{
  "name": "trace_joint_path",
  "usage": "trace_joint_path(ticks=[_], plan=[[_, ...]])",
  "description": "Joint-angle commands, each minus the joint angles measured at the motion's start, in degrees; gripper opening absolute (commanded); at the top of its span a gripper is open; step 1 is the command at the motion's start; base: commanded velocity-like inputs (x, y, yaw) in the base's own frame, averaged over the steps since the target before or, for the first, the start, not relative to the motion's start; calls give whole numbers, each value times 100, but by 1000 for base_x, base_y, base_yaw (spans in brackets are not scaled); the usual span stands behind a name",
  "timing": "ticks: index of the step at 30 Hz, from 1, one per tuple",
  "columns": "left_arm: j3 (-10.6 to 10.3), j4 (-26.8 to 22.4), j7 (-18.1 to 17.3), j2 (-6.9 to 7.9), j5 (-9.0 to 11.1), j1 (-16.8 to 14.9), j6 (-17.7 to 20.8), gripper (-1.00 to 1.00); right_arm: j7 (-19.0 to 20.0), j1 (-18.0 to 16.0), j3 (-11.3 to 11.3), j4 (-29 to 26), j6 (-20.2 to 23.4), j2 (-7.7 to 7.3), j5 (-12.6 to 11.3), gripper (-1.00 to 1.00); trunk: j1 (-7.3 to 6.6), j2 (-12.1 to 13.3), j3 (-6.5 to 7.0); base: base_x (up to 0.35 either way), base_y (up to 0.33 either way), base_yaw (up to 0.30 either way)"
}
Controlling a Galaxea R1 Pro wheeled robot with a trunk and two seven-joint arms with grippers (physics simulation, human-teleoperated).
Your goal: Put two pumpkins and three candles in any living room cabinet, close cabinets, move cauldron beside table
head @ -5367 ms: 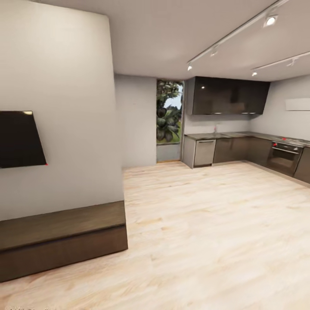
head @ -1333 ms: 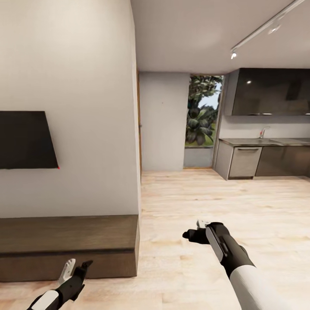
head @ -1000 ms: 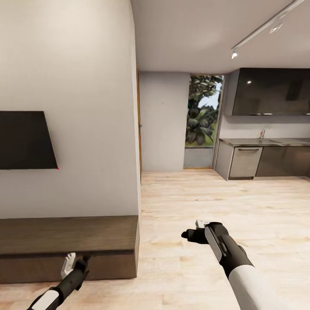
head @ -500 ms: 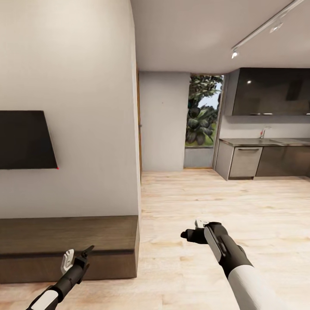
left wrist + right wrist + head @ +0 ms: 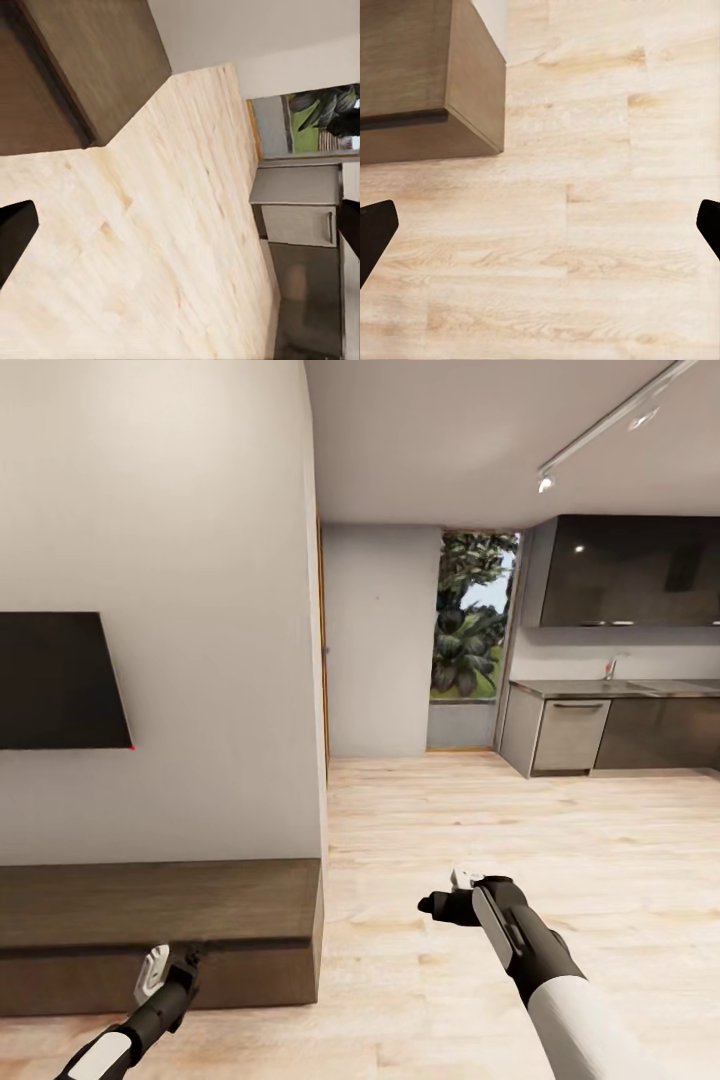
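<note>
A long, low, dark brown wooden cabinet (image 5: 160, 930) is seen against the white wall at the left of the head view, its flat top bare and its front panels closed. A black wall-mounted screen (image 5: 60, 680) hangs on the wall above it. The cabinet's end corner is also recorded in the left wrist view (image 5: 82, 67) and in the right wrist view (image 5: 427, 82), standing on the light wooden plank floor (image 5: 520, 830).

The left pincer (image 5: 168, 966) is held low, just in front of the cabinet's front face near its right end; whether it touches the panel cannot be told. In the left wrist view its two dark fingertips (image 5: 15, 232) are noted at opposite edges of the picture, so the jaws are spread wide, and nothing is held between them.

The right pincer (image 5: 440, 905) is held out over the open floor, to the right of the cabinet's end and apart from it. In the right wrist view its dark fingertips (image 5: 375, 232) likewise stand at opposite edges, wide apart, with only floor between them; nothing is gripped.

Beyond the wall's end, a kitchen is observed at the right rear: dark glossy upper cupboards (image 5: 630, 570), a grey bench (image 5: 600, 688) with a tap, lower units beneath it, and a tall window (image 5: 470, 625) showing green foliage. Track lights (image 5: 545, 482) are fixed to the ceiling.
</note>
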Motion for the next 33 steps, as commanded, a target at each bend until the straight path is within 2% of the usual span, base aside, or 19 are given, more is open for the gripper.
trace_joint_path(ticks=[1, 8, 11, 17, 25, 29, 33], plan=[[21, -68, 44, 0, 48, -9, 57, 100, 2, -3, -3, -6, 19, -5, -8, 100, 24, -48, -27, 0, 0, 0], [21, -529, 18, 8, 48, -13, 105, 100, -1, -3, -9, -6, 14, -7, -8, 100, 177, -329, -153, 0, 0, 0], [29, -551, -42, 8, 51, -12, 107, 100, 1, -3, 3, -6, 13, -2, -8, 100, 243, -449, -207, 0, 0, 0], [39, -563, -452, 7, 77, -10, 71, 100, 7, -3, 46, -6, 71, 27, -14, 100, 375, -690, -315, 0, 0, 0], [47, -580, -613, 46, 94, -13, 96, 100, 7, -3, 93, -82, 53, 28, -10, 100, 551, -1011, -458, 0, 0, 0], [48, -586, -945, 181, 125, -14, 104, 100, 2, 10, 91, -424, 78, 34, -9, 100, 639, -1171, -530, 0, 0, 0], [50, -581, -1094, 215, 181, -14, 105, 100, 1, 14, 90, -512, 81, 29, -8, 100, 726, -1332, -602, 0, 0, 0]])
